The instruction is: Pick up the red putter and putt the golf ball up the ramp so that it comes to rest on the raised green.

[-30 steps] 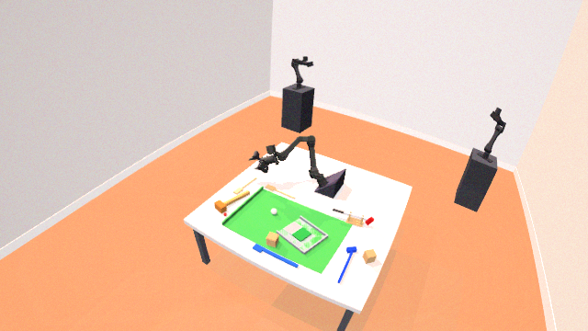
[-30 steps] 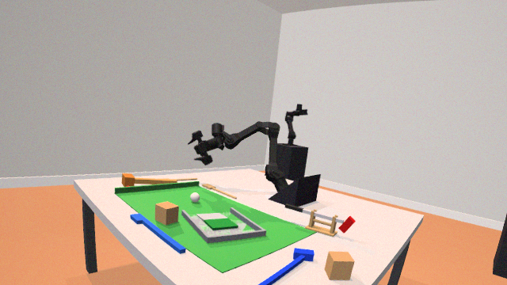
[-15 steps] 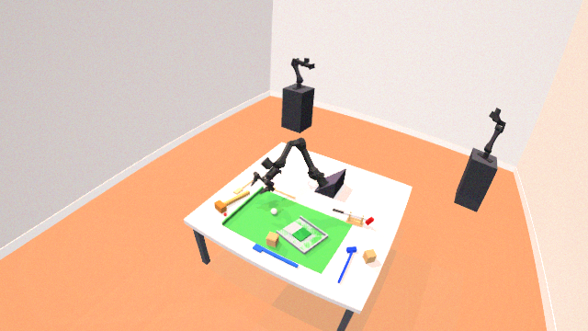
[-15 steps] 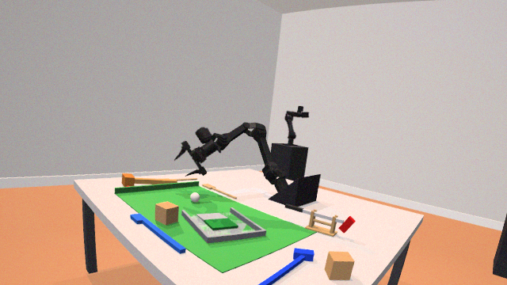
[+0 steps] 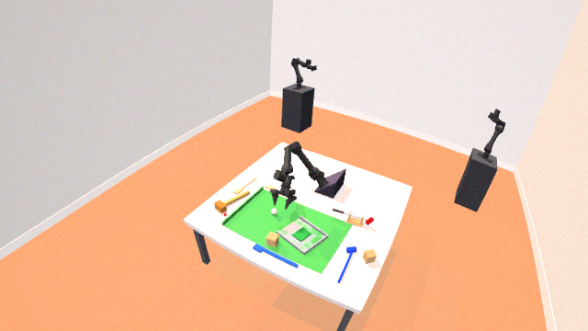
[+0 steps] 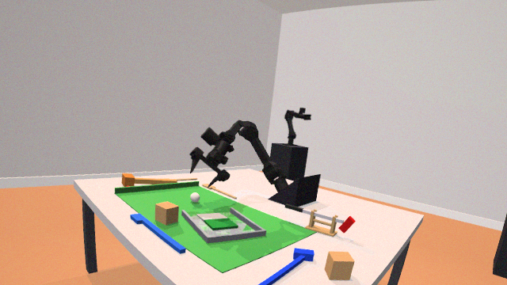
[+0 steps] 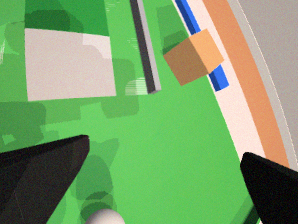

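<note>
The red putter (image 5: 369,221) (image 6: 347,224) rests across a small wooden stand (image 5: 355,222) (image 6: 322,229), its black grip end toward the arm's base. The white golf ball (image 5: 274,211) (image 6: 195,197) (image 7: 105,218) lies on the green mat, partly cut off by the lower edge of the wrist view. The pale ramp (image 5: 292,227) (image 6: 210,216) (image 7: 70,65) leads up to the raised green (image 5: 301,234) (image 6: 221,224) (image 7: 65,14) inside a grey border. My gripper (image 5: 281,206) (image 6: 200,179) (image 7: 165,152) is open and empty, above the mat near the ball, away from the putter.
A wooden block (image 5: 272,239) (image 6: 166,213) (image 7: 194,57) stands on the mat beside the grey border. A blue club (image 5: 277,256) (image 6: 162,233) lies along the mat's edge. Another blue club (image 5: 345,267) (image 6: 283,270) and block (image 5: 369,256) (image 6: 339,265) are at the right. An orange mallet (image 5: 220,206) (image 6: 127,180) lies behind the green rail.
</note>
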### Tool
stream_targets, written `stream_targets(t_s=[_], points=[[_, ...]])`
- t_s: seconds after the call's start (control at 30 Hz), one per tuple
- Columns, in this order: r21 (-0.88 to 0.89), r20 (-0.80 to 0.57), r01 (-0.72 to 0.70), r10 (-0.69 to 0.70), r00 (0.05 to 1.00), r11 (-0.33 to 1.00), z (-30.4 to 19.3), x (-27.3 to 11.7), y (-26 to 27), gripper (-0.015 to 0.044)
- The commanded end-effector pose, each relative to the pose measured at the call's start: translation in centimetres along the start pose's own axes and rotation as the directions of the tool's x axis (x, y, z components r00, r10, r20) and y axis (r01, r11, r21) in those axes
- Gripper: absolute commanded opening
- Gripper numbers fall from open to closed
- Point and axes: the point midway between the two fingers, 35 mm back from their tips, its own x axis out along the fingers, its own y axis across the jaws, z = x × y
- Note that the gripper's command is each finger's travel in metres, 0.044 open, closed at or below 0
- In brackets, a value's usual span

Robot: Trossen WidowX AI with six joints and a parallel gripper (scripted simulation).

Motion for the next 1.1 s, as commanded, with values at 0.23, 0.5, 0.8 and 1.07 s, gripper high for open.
stream_targets(t_s=[0.23,0.5,0.8,1.07], points=[[-0.176,0.121,-0.397,0.42,0.899,0.901,14.4,-1.3,12.7,0.044],[-0.313,-0.033,-0.627,0.651,0.758,0.714,20.1,-6.0,23.8,0.044],[-0.355,-0.204,-0.72,0.702,0.682,0.596,20.9,-9.5,29.8,0.044],[-0.355,-0.204,-0.72,0.702,0.682,0.596,19.9,-8.6,30.7,0.044]])
